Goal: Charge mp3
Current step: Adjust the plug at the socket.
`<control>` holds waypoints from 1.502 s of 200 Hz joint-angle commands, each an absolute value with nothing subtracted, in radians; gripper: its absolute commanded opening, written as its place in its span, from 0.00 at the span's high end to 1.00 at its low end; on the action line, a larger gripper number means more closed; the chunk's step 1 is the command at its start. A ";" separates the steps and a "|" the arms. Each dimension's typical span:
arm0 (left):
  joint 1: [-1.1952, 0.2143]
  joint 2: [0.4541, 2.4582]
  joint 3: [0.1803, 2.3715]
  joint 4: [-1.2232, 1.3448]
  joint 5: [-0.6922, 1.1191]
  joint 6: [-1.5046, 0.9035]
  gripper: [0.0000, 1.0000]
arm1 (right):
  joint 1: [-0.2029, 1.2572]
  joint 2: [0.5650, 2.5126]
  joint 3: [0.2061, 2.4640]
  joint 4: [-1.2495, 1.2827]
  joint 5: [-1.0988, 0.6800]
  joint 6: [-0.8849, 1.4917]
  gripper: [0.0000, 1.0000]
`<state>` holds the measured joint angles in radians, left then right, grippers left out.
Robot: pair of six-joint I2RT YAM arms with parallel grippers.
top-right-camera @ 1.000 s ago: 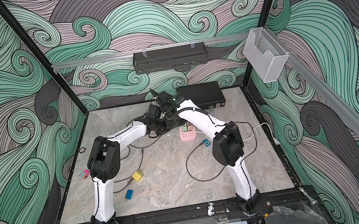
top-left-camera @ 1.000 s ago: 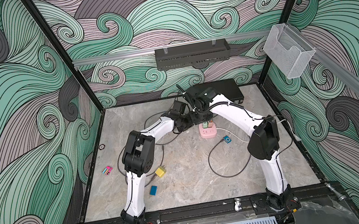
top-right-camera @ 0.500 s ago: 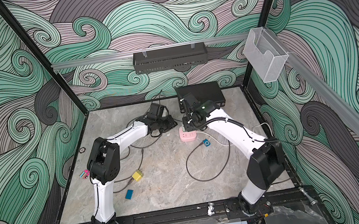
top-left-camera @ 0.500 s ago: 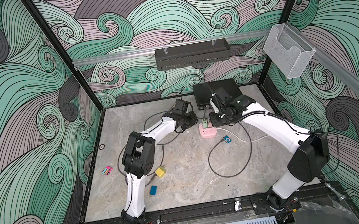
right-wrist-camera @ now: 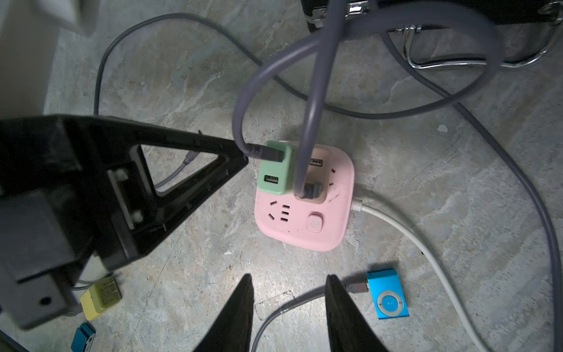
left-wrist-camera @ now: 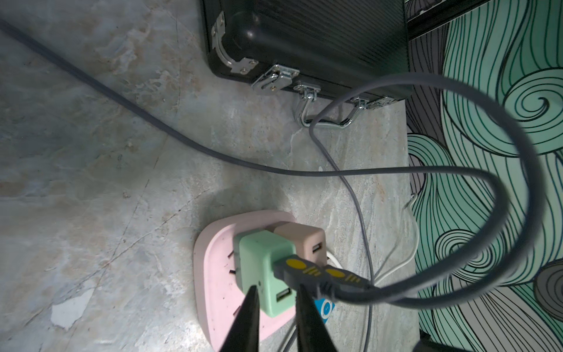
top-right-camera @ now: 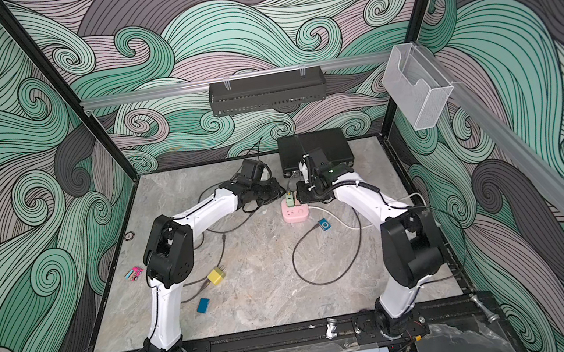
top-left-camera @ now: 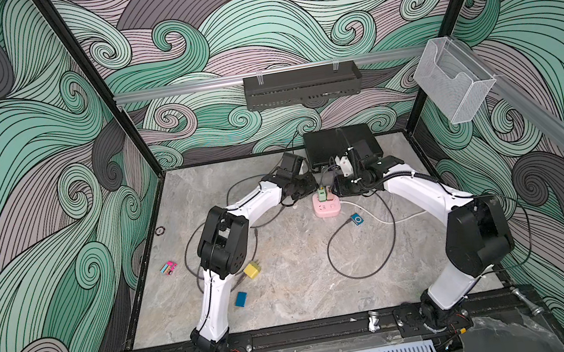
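My right pincer (right-wrist-camera: 288, 277) hangs open over bare marble, nothing between its fingers. The blue mp3 player (right-wrist-camera: 387, 294) lies flat on the table (top-left-camera: 290, 280) just beside my right finger, with a grey lead (right-wrist-camera: 283, 307) plugged into its end. It sits near the pink power strip (right-wrist-camera: 304, 219) without touching it.

My left pincer (left-wrist-camera: 276, 288) has its fingers a narrow way apart. Only the face of the green charger (left-wrist-camera: 262, 262) shows in the gap, and one tip sits right against the grey plug (left-wrist-camera: 307, 269) seated in that charger. A tan charger (left-wrist-camera: 304, 240) stands touching the green one, both on the strip, and it carries a plug of its own.

Grey cable loops rise over the strip between my two wrists and crowd that space. The black case (left-wrist-camera: 304, 39) closes off the far side at the back wall, its handle facing the strip. The strip's white cord (right-wrist-camera: 411, 237) runs off to my right. The near half of the table is mostly open floor. A yellow charger (right-wrist-camera: 99, 300) and a small blue block (right-wrist-camera: 83, 336) lie near my left arm.

The plug bears yellow dots and bars, the strip's button a power symbol, and the player's wheel a play mark.
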<state>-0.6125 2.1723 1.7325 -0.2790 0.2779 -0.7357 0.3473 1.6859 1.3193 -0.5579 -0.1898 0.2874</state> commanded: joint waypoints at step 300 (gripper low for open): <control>-0.623 2.244 1.788 -0.309 0.331 -0.703 0.84 | 0.396 1.954 1.420 -0.491 -0.115 0.176 0.75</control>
